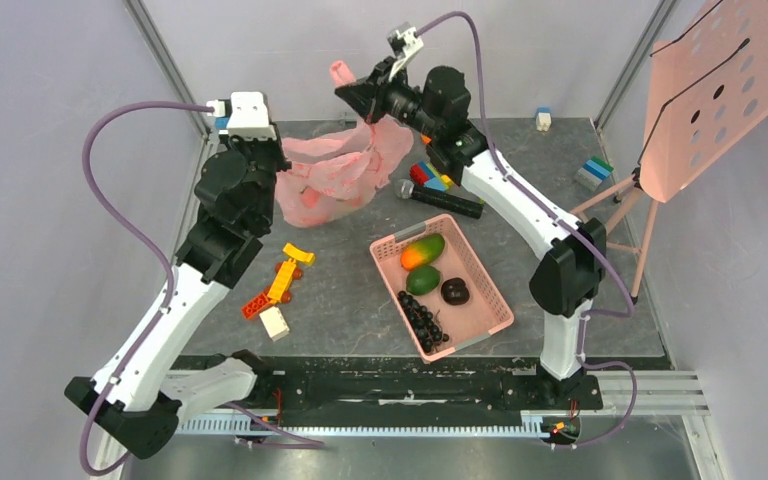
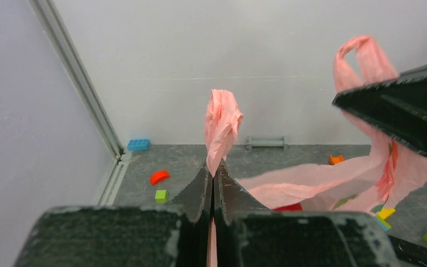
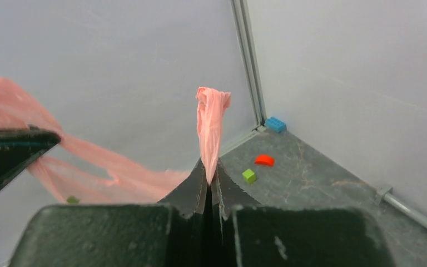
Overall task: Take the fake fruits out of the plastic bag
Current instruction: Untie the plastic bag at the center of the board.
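Both handles are gripped, so the step in hand looks like holding the bag's mouth up. The next move probably calls for pulling the handles apart or tipping the bag until its contents spill.

From their bases at the near edge, both arms stretch across the bench [image 1: 340,300], past the pink basket [image 1: 481,270] at mid-bench. The left pincer [image 2: 212,172] is clenched on one handle of the plastic bag [image 1: 335,175]. The right pincer [image 3: 208,175], held higher near the back wall, is clenched on the other. The bag hangs between them towards the far-left corner. The fake fruits are clearly visible in the basket.
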Tool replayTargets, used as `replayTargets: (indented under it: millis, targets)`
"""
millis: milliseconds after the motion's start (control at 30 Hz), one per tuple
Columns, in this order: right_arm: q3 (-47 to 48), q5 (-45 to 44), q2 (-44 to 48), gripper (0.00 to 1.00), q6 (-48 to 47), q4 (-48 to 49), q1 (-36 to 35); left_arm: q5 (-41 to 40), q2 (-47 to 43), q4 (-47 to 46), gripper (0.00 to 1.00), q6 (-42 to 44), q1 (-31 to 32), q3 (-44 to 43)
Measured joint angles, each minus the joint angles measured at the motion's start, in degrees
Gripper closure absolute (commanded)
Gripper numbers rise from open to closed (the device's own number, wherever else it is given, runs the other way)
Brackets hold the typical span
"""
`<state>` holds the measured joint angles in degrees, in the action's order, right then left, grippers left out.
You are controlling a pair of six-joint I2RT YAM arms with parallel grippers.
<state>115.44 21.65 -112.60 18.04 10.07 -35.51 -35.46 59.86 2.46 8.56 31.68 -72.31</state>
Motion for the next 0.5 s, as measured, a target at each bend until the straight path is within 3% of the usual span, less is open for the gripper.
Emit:
replayTargets:
  millis: [133, 267, 500]
  targets:
    - [-15.08, 1.55, 5.86, 1.00, -0.55, 6.69, -0.02, 4.20, -2.29, -0.37, 0.98, -3.21, -0.48, 3.61]
    - [-35.26, 2.62, 13.38, 1.00, -2.08, 9.81, -0.15, 6.67, -11.19, -1.66, 0.98, -9.27, -0.48, 17.88]
    - [-64.81, -7.58, 27.65, 0.98, -4.37, 10.80, -0.39, 7.26, -24.17, 0.52, 0.98, -20.61, -0.48, 33.44]
